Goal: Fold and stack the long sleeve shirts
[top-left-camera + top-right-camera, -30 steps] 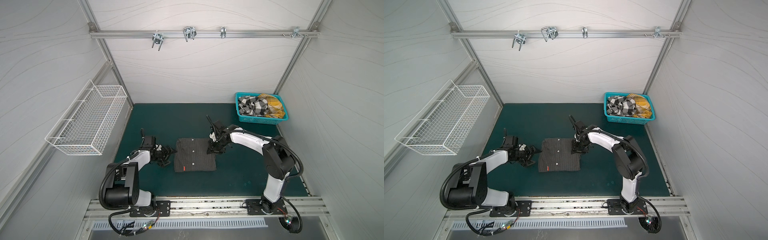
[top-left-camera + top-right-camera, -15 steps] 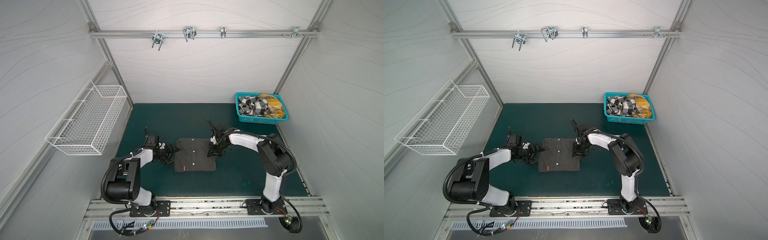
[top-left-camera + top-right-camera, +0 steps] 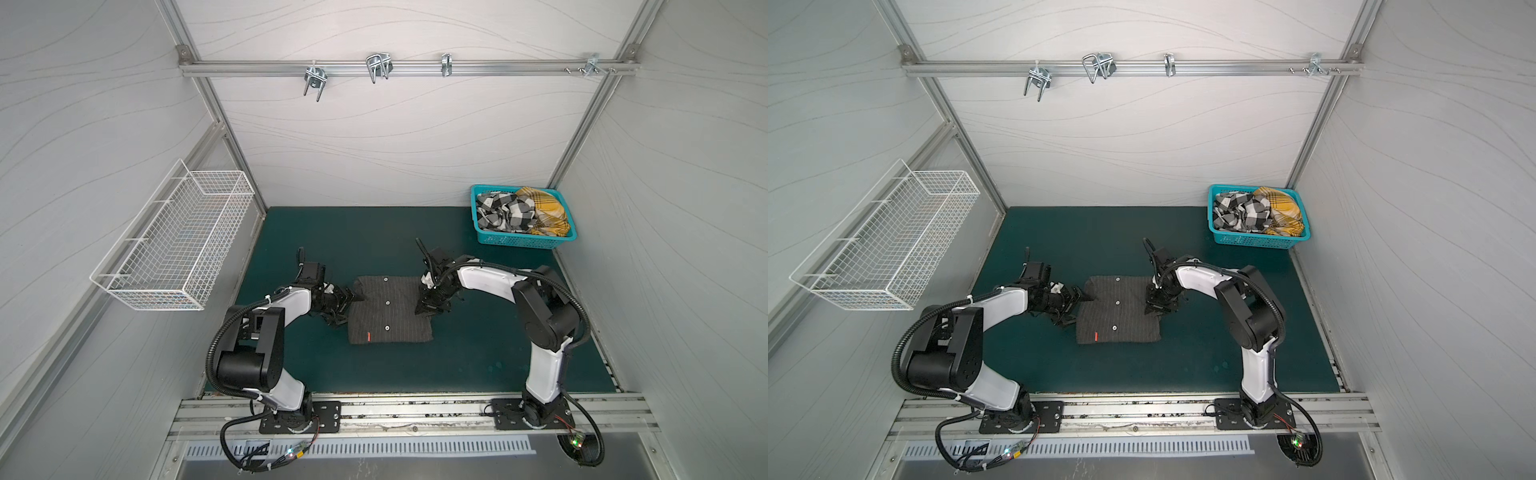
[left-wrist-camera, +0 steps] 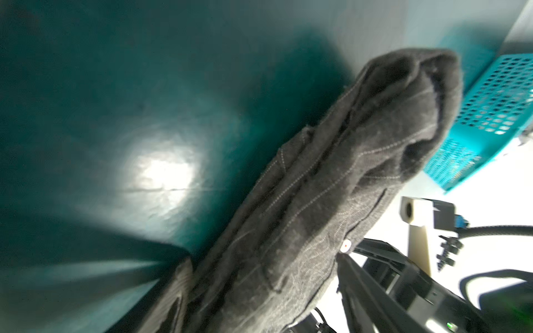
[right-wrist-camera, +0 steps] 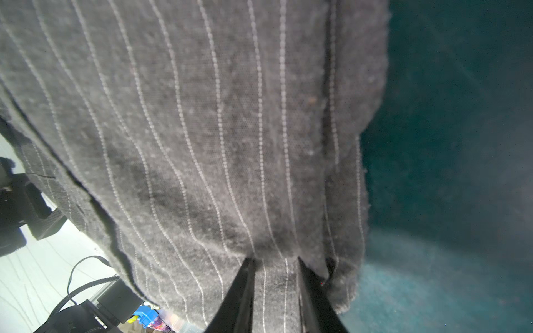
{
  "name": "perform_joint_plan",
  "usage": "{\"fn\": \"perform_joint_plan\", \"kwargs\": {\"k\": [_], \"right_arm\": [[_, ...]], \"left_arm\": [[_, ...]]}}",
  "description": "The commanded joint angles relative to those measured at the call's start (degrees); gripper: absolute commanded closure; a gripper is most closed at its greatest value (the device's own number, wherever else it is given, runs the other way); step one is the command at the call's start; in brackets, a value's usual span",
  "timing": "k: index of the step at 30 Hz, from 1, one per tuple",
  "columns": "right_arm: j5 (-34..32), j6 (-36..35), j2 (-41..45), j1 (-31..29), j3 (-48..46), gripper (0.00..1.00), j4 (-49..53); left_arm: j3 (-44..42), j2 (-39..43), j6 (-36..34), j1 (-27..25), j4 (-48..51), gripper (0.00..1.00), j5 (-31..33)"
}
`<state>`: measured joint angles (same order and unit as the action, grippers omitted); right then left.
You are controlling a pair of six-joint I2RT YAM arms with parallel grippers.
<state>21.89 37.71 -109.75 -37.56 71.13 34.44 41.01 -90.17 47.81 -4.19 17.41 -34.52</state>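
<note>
Underlying everything: a dark green mat (image 3: 374,232) is spread beneath both arms.
Wire basket (image 3: 174,249): hung on the left wall (image 3: 83,145), off the mat.
Pinstriped shirt (image 3: 386,311): folded into a rectangle and laid flat at the mat's middle, between the two arms, with the button front turned up.
Teal basket (image 3: 519,242): placed at the mat's far right corner, well apart from the folded shirt.
Checked shirt (image 3: 503,212): crumpled in the Teal basket's left part.
Plaid shirt (image 3: 544,208): bunched in the right part, touching the checked one.
Left gripper (image 3: 349,311): jaws are spread wide and set astride the folded shirt's left edge; nothing is seen clamped.
Right gripper (image 5: 275,261): jaws are drawn nearly together at the shirt's right edge, with a ridge of cloth pinched between them.
Buttons (image 3: 386,303): three white ones are seen in a row down the shirt front.
</note>
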Motion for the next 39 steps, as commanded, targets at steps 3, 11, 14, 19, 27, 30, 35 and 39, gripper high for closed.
{"fn": "perform_joint_plan", "kwargs": {"k": [3,11,14,19,27,30,35,39], "right_arm": [[-0.72,0.68,-1.6,0.37,-1.35,0.72,0.45],[-0.71,0.79,-2.65,0.39,-0.91,0.73,0.45],[-0.69,0.92,-3.09,0.38,-0.69,0.73,0.4],[-0.6,1.13,-3.6,0.36,-0.54,0.73,0.14],[-0.88,0.92,-2.97,0.38,-0.26,0.74,0.72],[-0.88,1.03,-2.21,0.35,-0.03,0.74,1.1],[-1.82,0.6,0.77,0.35,0.38,0.74,2.85],[-3.2,0.09,5.01,0.72,0.33,0.74,4.96]], "left_arm": [[-3.85,-8.02,0.55,-4.76,-2.91,0.19,5.91],[-3.67,-11.14,1.64,-6.81,-10.59,0.24,-0.8],[-3.39,-10.75,1.46,-7.66,-11.66,0.26,-2.38],[-3.34,-10.92,2.68,-9.4,-15.92,0.37,-6.03],[-2.71,-6.1,4.52,-10.05,-16.72,0.57,-6.7],[-1.86,-4.85,5.06,-10.16,-17.15,0.68,-7.31],[1.04,-4.48,3.28,-10.14,-14.36,0.89,-7.58],[4.56,-3.51,-0.98,-10.14,-7.59,1.0,-5.63]]}}
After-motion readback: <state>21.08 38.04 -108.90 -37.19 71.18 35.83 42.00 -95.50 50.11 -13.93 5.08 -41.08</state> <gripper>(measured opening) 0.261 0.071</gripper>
